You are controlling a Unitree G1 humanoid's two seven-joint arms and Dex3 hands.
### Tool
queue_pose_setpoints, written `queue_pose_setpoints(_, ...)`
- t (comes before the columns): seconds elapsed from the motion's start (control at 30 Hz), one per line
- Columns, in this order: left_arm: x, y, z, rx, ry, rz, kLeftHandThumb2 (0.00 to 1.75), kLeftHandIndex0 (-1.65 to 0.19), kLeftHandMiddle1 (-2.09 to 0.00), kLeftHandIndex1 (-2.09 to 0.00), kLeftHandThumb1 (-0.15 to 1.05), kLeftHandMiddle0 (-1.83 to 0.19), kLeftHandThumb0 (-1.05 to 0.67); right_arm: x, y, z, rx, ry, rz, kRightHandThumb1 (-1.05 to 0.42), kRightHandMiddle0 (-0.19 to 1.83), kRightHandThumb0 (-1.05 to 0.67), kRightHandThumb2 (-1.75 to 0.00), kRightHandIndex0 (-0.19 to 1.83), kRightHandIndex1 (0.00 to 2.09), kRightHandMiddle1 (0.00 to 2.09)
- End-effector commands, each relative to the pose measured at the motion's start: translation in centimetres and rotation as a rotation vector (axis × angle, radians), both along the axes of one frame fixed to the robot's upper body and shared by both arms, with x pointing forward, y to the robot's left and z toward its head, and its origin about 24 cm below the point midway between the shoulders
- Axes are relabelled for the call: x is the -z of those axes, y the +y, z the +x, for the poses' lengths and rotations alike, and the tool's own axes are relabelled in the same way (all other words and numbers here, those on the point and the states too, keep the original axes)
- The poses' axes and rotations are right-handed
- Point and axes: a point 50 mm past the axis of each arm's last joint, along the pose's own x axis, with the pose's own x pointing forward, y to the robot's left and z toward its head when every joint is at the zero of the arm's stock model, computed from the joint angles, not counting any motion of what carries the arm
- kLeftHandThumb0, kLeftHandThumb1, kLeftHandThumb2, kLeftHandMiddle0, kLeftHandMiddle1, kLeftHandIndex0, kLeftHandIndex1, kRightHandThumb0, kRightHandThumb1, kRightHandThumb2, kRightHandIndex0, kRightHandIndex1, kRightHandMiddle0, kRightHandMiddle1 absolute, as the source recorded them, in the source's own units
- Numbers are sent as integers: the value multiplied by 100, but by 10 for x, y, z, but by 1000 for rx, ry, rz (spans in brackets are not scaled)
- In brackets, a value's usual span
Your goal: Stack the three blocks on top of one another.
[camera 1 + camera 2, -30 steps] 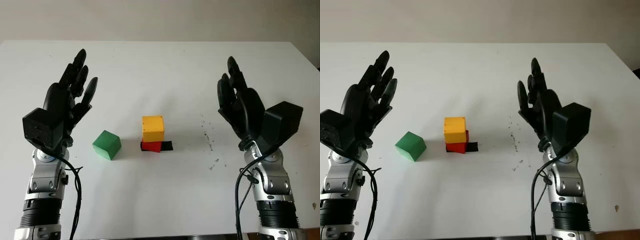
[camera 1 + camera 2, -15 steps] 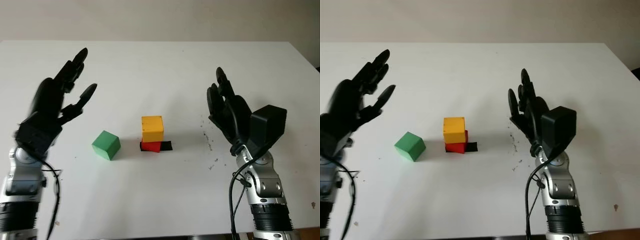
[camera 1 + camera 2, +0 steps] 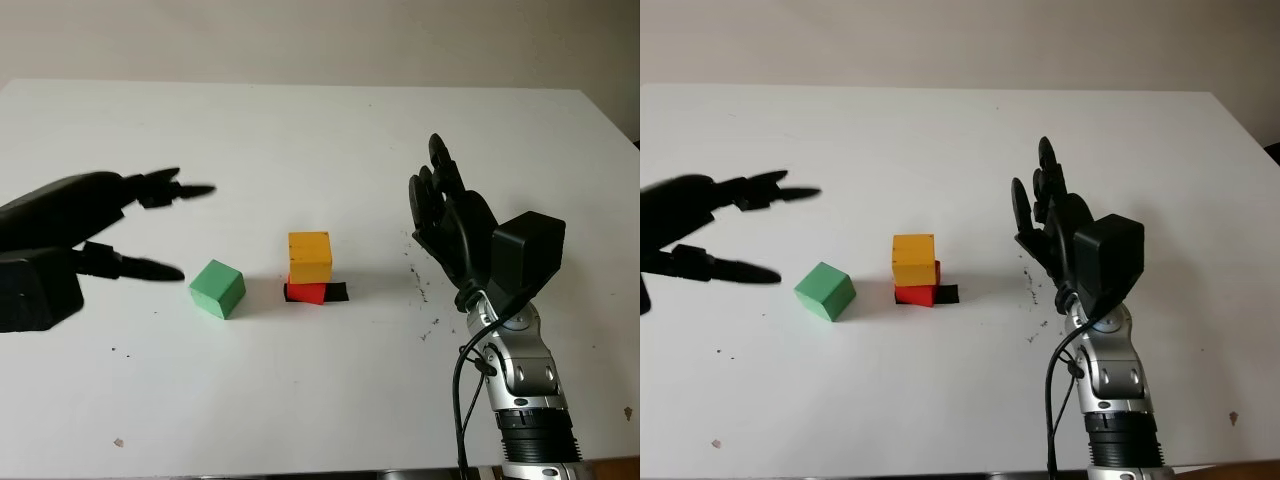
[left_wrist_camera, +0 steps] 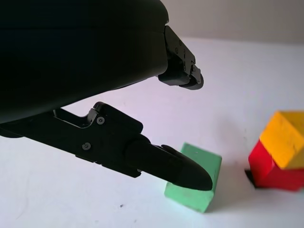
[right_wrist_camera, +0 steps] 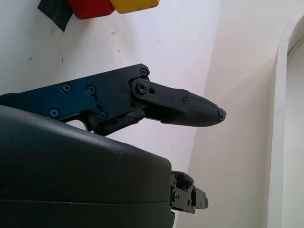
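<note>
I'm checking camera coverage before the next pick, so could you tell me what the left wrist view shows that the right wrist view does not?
The left wrist view adds the green block, apart from the stack, by the open left hand. The right wrist view adds the open right hand. Both share the yellow block on the red block, on the white table.

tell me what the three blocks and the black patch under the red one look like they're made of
The green block, yellow block and red block look like painted wood or foam: matte, flat colour, no glare; which one is unclear. The black patch looks like thin matte tape, lying flat on the table.
</note>
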Motion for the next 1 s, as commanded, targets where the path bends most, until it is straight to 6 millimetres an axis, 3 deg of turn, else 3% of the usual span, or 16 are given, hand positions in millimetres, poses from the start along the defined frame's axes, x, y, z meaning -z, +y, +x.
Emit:
queue_pose_setpoints(0.0,-7,-3,2,16,-4,53,4,-35,-3,-7,90,3,-73,-6,-1,1,6,-28,3,-105,-11,-64,-61,-12,6,6)
queue_pose_setpoints(0.17,-3,-8,3,28,2,101,4,-35,-4,-6,88,5,-74,-5,-3,0,12,-31,16,-105,-11,-62,-60,-12,6,5)
queue_pose_setpoints(0.33,8,-14,4,49,-56,163,7,-32,-5,-5,95,5,-83,-4,-5,-1,12,-34,9,-105,-11,-62,-61,-12,6,5)
queue_pose_setpoints(0.97,29,-23,3,69,-56,162,5,-43,-6,-13,93,3,-76,-2,-8,-3,14,-39,8,-105,-10,-61,-60,-11,6,6)
